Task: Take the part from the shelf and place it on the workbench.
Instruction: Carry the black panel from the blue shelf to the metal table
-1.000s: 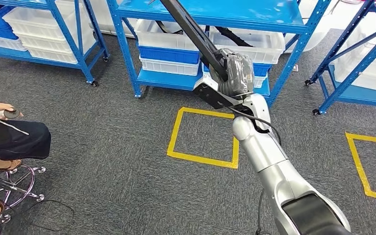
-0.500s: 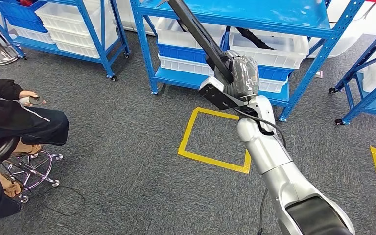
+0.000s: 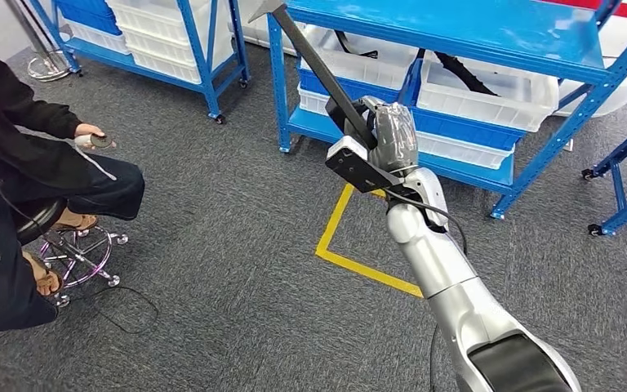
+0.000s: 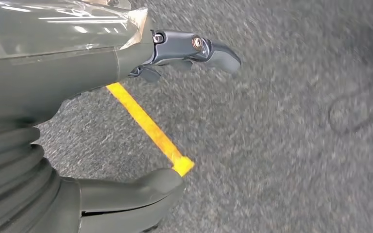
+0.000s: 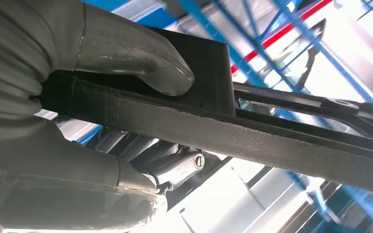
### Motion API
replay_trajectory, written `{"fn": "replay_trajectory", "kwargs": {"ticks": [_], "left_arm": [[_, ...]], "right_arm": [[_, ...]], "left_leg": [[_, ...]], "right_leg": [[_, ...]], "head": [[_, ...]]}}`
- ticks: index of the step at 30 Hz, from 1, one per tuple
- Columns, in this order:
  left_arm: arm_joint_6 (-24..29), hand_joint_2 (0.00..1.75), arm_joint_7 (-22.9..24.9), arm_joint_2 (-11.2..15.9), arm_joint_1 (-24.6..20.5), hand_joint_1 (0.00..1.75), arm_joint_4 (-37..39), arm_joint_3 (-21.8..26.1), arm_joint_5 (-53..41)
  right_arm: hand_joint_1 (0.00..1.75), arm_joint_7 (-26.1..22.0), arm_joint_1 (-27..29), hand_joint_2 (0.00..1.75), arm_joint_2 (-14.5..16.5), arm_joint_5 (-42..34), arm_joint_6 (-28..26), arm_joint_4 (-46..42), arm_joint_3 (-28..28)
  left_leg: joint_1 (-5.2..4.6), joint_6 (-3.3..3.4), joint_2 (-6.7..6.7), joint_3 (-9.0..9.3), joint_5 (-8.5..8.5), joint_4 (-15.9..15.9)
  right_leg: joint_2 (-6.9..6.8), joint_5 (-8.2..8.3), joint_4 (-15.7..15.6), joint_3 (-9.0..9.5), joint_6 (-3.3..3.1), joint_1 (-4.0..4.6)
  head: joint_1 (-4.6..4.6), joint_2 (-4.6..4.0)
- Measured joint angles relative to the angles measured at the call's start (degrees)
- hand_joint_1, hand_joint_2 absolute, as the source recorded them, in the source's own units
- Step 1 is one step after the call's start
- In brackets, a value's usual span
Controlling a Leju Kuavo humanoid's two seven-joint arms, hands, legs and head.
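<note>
Closest to me, my right arm (image 3: 449, 269) runs up the head view, silver, cable along it. Right hand (image 3: 388, 135) clamps the part (image 3: 314, 61), a long black bar; in the right wrist view the thumb (image 5: 141, 63) presses on its flat face and the fingers (image 5: 175, 167) wrap underneath. Firm grip, I judge, taken low on the bar, so most of its length sticks up and away, its tip crossing the shelf edge in the picture. Grip near one end means leverage against the hand; I'd turn slowly.

Left hand (image 4: 126, 121) hangs over the carpet (image 3: 212, 269), fingers apart, thumb (image 4: 131, 194) well clear of them, holding nothing. Free for later support, I judge.

Yellow floor tape (image 3: 359, 265) lies just beyond the arm, likely a standing mark.

Off to the left a person (image 3: 24, 188) sits on a stool (image 3: 73, 257), a small controller in one hand.

Farther on, blue shelf (image 3: 449, 24). On the level below its top sit white bins (image 3: 490, 90), with dark long pieces in them, probably more such parts; exact shape I cannot tell. Blue and white bins are stacked beneath. A second rack (image 3: 204, 49) at far left carries more white bins, contents unseen.

Part is off the shelf and in hand; workbench placement not yet done.
</note>
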Motion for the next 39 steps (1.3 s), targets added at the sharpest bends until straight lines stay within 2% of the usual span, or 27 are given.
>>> {"fn": "replay_trajectory", "kwargs": {"ticks": [2,4,5,6,8,9,11,13,14,16,18,19,20,21,22,23,25,27,29,31,33,34,35,36,37,38,39], "left_arm": [[-0.02,1.75,-0.17,0.0,0.08,0.0,0.01,0.35,0.31],[-0.08,1.75,-0.29,0.04,0.27,0.0,0.02,0.7,0.41],[-0.14,1.75,-0.34,0.04,0.44,0.0,0.03,0.86,0.43],[-0.21,1.75,-0.37,0.03,0.61,0.0,0.04,1.01,0.41],[-0.32,1.75,-0.41,0.01,0.8,0.0,0.06,1.18,0.36],[-0.34,1.75,-0.41,0.03,0.81,0.0,0.07,1.23,0.32],[-0.37,1.75,-0.41,0.1,0.84,0.0,0.07,1.27,0.21],[-0.54,1.75,-0.24,0.19,0.88,0.0,0.08,1.28,-0.31],[-0.67,1.75,-0.05,0.19,0.9,0.0,0.1,1.26,-0.69],[-0.81,1.75,0.49,0.2,0.74,0.0,0.13,1.19,-1.44],[-0.88,1.75,1.01,0.14,0.5,0.0,0.15,1.12,-2.05],[-0.95,1.75,1.22,0.11,0.43,0.0,0.17,1.06,-2.3],[-1.03,1.75,1.39,0.06,0.4,0.0,0.19,0.97,-2.52],[-1.11,1.75,1.51,0.02,0.38,0.0,0.21,0.87,-2.64],[-1.18,1.75,1.6,0.02,0.32,0.0,0.22,0.77,-2.73],[-1.26,1.75,1.68,0.05,0.18,0.0,0.22,0.65,-2.78],[-1.57,1.75,1.83,0.13,-0.44,0.0,0.22,0.33,-2.87],[-1.78,1.75,2.11,0.13,-1.19,0.0,0.22,-0.12,-3.07],[-1.77,1.75,2.44,0.17,-1.55,0.0,0.21,-0.48,-3.3],[-1.73,1.75,2.64,0.14,-1.78,0.0,0.2,-0.68,-3.41],[-1.72,1.75,2.7,0.03,-2.17,0.0,0.2,-0.95,-3.43],[-1.75,1.75,2.71,-0.03,-2.34,0.0,0.2,-1.12,-3.43],[-1.78,1.75,2.72,-0.15,-2.41,0.0,0.21,-1.3,-3.43],[-1.82,1.75,2.73,-0.28,-2.4,0.0,0.23,-1.45,-3.43],[-1.84,1.75,2.75,-0.41,-2.4,0.0,0.25,-1.56,-3.45],[-1.85,1.75,2.78,-0.53,-2.4,0.0,0.26,-1.67,-3.48],[-1.85,1.75,2.82,-0.61,-2.44,0.0,0.27,-1.78,-3.5]], "right_arm": [[1.75,-0.08,0.62,1.75,0.08,-0.11,-0.18,-0.02,-0.11],[1.75,-0.14,1.68,1.75,-0.14,-0.51,-0.34,-0.02,-0.35],[1.75,-0.17,2.26,1.75,-0.26,-0.76,-0.39,-0.05,-0.52],[1.75,-0.22,2.73,1.75,-0.38,-0.97,-0.43,-0.14,-0.72],[1.75,-0.35,3.18,1.75,-0.57,-1.18,-0.46,-0.5,-1.08],[1.75,-0.42,3.25,1.75,-0.65,-1.22,-0.5,-0.71,-1.22],[1.75,-0.42,3.42,1.75,-0.8,-1.22,-0.64,-1.11,-1.39],[1.75,0.32,3.82,1.75,-0.97,-0.79,-0.99,-1.82,-1.55],[1.75,1.09,4.03,1.75,-1.18,-0.43,-1.19,-2.49,-1.69],[1.75,2.89,4.34,1.75,-1.93,0.14,-1.28,-4.41,-2.28],[1.75,4.7,4.33,1.75,-3.19,0.29,-0.58,-6.34,-3.24],[1.75,5.74,4.12,1.75,-3.95,0.38,0.09,-7.06,-3.77],[1.75,6.86,3.62,1.75,-4.76,0.6,0.93,-7.64,-4.25],[1.75,8.01,2.82,1.75,-5.53,1.01,1.83,-8.11,-4.66],[1.75,9.15,1.61,1.75,-6.24,1.52,2.75,-8.47,-4.98],[1.75,10.31,-0.06,1.75,-6.96,2.06,3.7,-8.73,-5.19],[1.75,12.63,-4.62,1.75,-8.49,2.75,5.7,-8.86,-5.4],[1.75,14.81,-10.32,1.75,-10.12,2.32,7.92,-8.38,-5.4],[1.75,16.51,-15.47,1.75,-11.51,1.27,9.82,-7.55,-5.35],[1.75,17.46,-18.65,1.75,-12.69,0.51,10.73,-6.99,-5.28],[1.75,17.9,-20.55,1.75,-13.73,0.15,10.87,-6.7,-5.19],[1.75,18.03,-21.25,1.75,-14.19,0.06,10.86,-6.58,-5.15],[1.75,18.11,-21.74,1.75,-14.51,0.04,10.84,-6.48,-5.1],[1.75,18.15,-22.09,1.75,-14.75,0.02,10.83,-6.4,-5.03],[1.75,18.24,-22.44,1.75,-14.96,-0.03,10.83,-6.34,-4.9],[1.75,18.46,-23.01,1.75,-15.17,-0.18,10.88,-6.27,-4.72],[1.75,18.78,-23.91,1.75,-15.41,-0.47,11.03,-6.12,-4.49]], "left_leg": [[0.13,0.48,-0.99,0.09,0.33,-0.3],[0.14,0.55,-2.31,0.06,0.37,-0.27],[0.14,0.54,-3.02,0.05,0.38,-0.25],[0.15,0.52,-3.72,0.06,0.39,-0.19],[0.17,0.4,-4.99,0.01,0.37,0.06],[0.09,0.21,-5.53,-0.09,0.3,0.27],[-0.04,-0.33,-6.32,-0.37,0.27,0.5],[0.02,-0.93,-6.96,-0.6,0.47,0.42],[0.05,-1.18,-6.63,-0.83,0.29,0.66],[0.09,-1.7,-4.29,-2.46,-1.9,4.04],[0.34,-2.25,-1.64,-6.07,-5.75,11.71],[0.54,-2.47,-1.1,-7.86,-7.09,15.36],[0.71,-2.61,-0.87,-8.92,-7.47,17.4],[0.86,-2.67,-0.74,-8.86,-6.78,17.22],[0.97,-2.65,-0.48,-7.66,-5.22,14.83],[1.02,-2.54,0.18,-5.6,-3.22,10.86],[0.49,-2.25,2.07,-1.96,-0.6,3.47],[-0.45,-1.72,2.53,-1.24,-0.02,0.85],[-0.93,-0.81,1.29,-1.4,0.51,0.39],[-0.94,0.16,0.12,-1.09,1.02,-0.21],[-0.84,0.82,-1.12,-1.0,1.26,-0.43],[-0.84,0.97,-1.83,-1.0,1.29,-0.42],[-0.83,1.01,-2.55,-0.96,1.29,-0.4],[-0.8,1.01,-3.26,-0.9,1.3,-0.36],[-0.73,1.0,-3.92,-0.86,1.3,-0.29],[-0.65,0.95,-4.54,-0.84,1.27,-0.15],[-0.64,0.83,-5.14,-0.99,1.22,0.09]], "right_leg": [[2.27,-2.95,6.24,-2.79,-0.35,-0.17],[3.08,-5.57,13.7,-6.33,-0.42,-0.22],[3.2,-5.75,15.11,-7.1,-0.12,-0.22],[3.31,-4.96,14.05,-6.69,0.36,-0.24],[4.24,-1.67,6.24,-3.1,1.36,-0.51],[4.97,-0.22,2.38,-1.21,1.52,-0.65],[5.8,1.13,-1.39,0.55,1.06,-0.75],[5.01,1.41,-1.56,0.61,0.22,-0.74],[4.61,1.55,-1.65,0.68,-0.18,-0.87],[3.67,1.75,-1.84,0.81,-0.93,-1.19],[2.66,1.73,-1.84,0.84,-1.29,-1.02],[2.13,1.71,-1.83,0.83,-1.31,-0.94],[1.58,1.68,-1.82,0.82,-1.32,-0.89],[1.1,1.67,-1.82,0.83,-1.32,-0.87],[0.67,1.64,-1.81,0.85,-1.31,-0.89],[0.27,1.6,-1.81,0.87,-1.25,-0.92],[-0.44,1.47,-1.73,0.69,-0.9,-0.67],[-1.32,1.46,-1.7,0.31,-0.22,-0.52],[-1.92,1.29,-1.58,0.08,0.56,-0.72],[-0.2,-0.22,0.85,-0.99,0.59,-0.83],[2.37,-3.25,7.78,-4.27,-0.03,-0.81],[3.02,-4.59,11.8,-6.28,-0.12,-0.69],[3.35,-5.27,14.61,-7.76,0.04,-0.58],[3.52,-5.04,15.3,-8.25,0.43,-0.48],[3.6,-3.93,13.63,-7.64,0.97,-0.49],[3.84,-2.24,9.96,-6.03,1.53,-0.62],[4.71,-0.51,5.64,-4.07,2.03,-0.88]], "head": [[0.07,0.0],[0.13,0.0],[0.13,0.0],[0.13,0.0],[0.13,0.0],[0.13,0.0],[0.07,0.0],[0.04,0.0],[0.03,0.0],[-0.22,0.0],[-0.47,0.0],[-0.45,0.0],[-0.46,0.0],[-0.46,0.0],[-0.45,0.0],[-0.47,0.0],[-0.39,0.0],[-0.25,0.0],[-0.16,0.0],[-0.09,0.0],[0.09,0.0],[0.19,0.0],[0.2,0.0],[0.2,0.0],[0.2,0.0],[0.21,0.0],[0.22,0.0]]}}
